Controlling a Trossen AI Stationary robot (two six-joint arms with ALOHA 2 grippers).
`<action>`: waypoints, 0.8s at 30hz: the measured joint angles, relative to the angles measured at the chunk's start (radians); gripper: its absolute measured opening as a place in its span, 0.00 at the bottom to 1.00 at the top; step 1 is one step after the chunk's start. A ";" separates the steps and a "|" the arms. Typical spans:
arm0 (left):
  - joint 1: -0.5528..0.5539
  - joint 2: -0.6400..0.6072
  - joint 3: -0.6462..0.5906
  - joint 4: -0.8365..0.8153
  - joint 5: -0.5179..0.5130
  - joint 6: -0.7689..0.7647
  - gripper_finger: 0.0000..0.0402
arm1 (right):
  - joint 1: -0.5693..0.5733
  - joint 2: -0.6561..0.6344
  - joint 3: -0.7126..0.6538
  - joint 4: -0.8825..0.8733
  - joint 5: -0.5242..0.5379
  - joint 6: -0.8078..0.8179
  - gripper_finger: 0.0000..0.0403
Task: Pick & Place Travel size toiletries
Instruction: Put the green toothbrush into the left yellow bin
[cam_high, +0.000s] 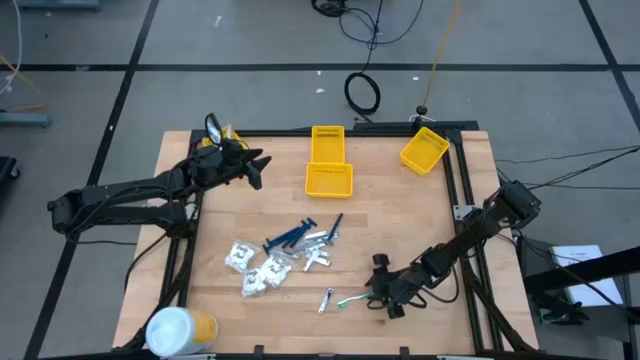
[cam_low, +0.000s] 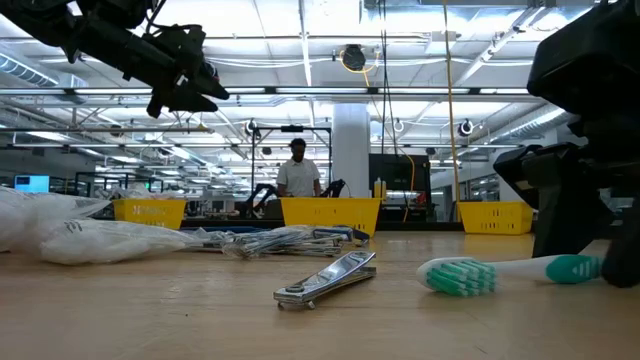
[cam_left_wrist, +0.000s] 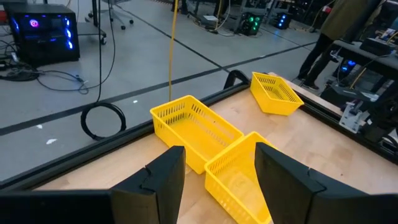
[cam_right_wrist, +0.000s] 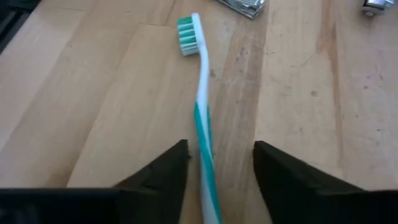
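Observation:
A white-and-green toothbrush (cam_right_wrist: 202, 93) lies flat on the wooden table near its front edge, bristle head toward the left. My right gripper (cam_right_wrist: 221, 149) is low over the handle end, open, one finger on either side of the handle without touching it. A silvery nail clipper (cam_low: 325, 280) lies just left of the brush. Blue razors and silvery pieces (cam_high: 305, 240) and white crinkly packets (cam_high: 255, 265) lie heaped at the table's middle. My left gripper (cam_left_wrist: 217, 168) hangs open and empty above the far left of the table (cam_high: 250, 165).
Two yellow bins (cam_high: 328, 165) stand end to end at the far middle, and a third yellow bin (cam_high: 425, 150) at the far right corner. A large white-and-yellow cylinder (cam_high: 180, 330) sits at the near left corner. A person stands in the room beyond the table.

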 joint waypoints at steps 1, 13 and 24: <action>0.000 0.000 0.000 0.000 -0.002 0.000 0.48 | -0.005 -0.004 0.000 -0.010 -0.004 -0.005 0.33; 0.000 0.000 0.000 0.000 -0.007 -0.004 0.48 | -0.107 -0.064 -0.005 -0.060 -0.104 -0.067 0.03; -0.014 0.022 0.000 0.024 0.041 0.118 0.48 | -0.302 -0.375 -0.018 0.136 0.143 -0.397 0.03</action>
